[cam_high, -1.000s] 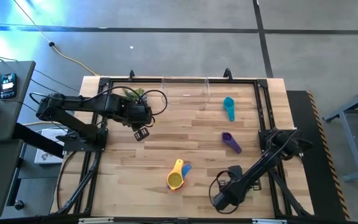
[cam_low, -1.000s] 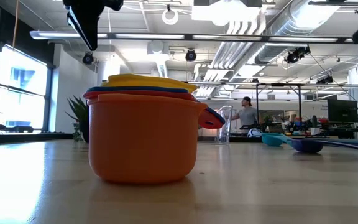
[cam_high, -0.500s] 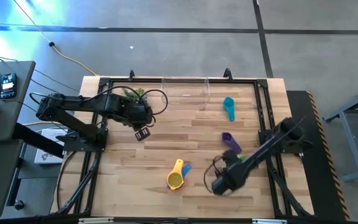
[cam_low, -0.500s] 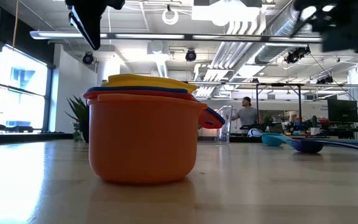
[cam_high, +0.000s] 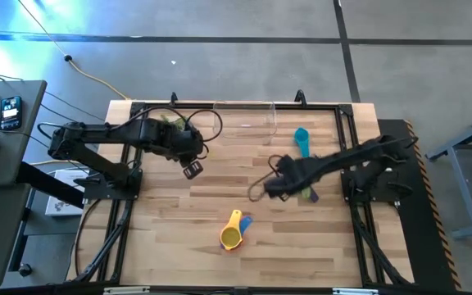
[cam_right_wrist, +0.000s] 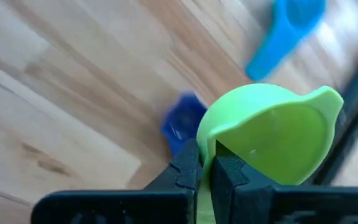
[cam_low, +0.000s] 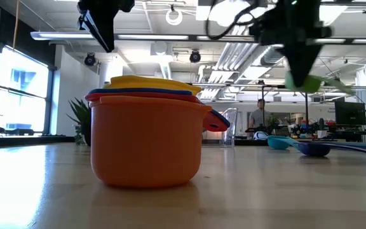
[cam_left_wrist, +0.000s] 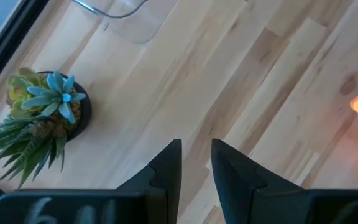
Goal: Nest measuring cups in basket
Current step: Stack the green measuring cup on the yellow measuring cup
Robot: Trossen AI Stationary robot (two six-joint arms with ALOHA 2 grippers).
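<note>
The right claw (cam_right_wrist: 205, 163) is shut tight on the green cup (cam_right_wrist: 271, 133), pinching its handle. It holds the cup up in the air over the middle of the bench (cam_high: 220, 188). The purple cup (cam_high: 308, 193) lies right under this claw, partly hidden by it. The teal cup (cam_high: 302, 141) lies a bit beyond it, toward the back edge. The basket (cam_high: 244, 121) sits past the claw, at the back of the bench. The stack of cups (cam_high: 233, 233), yellow on top, stands on the near side of the claw.

The left claw (cam_left_wrist: 195, 163) hangs above the bench with only a narrow gap between its fingers, holding nothing. The plant (cam_left_wrist: 48, 112) is close beside it.
</note>
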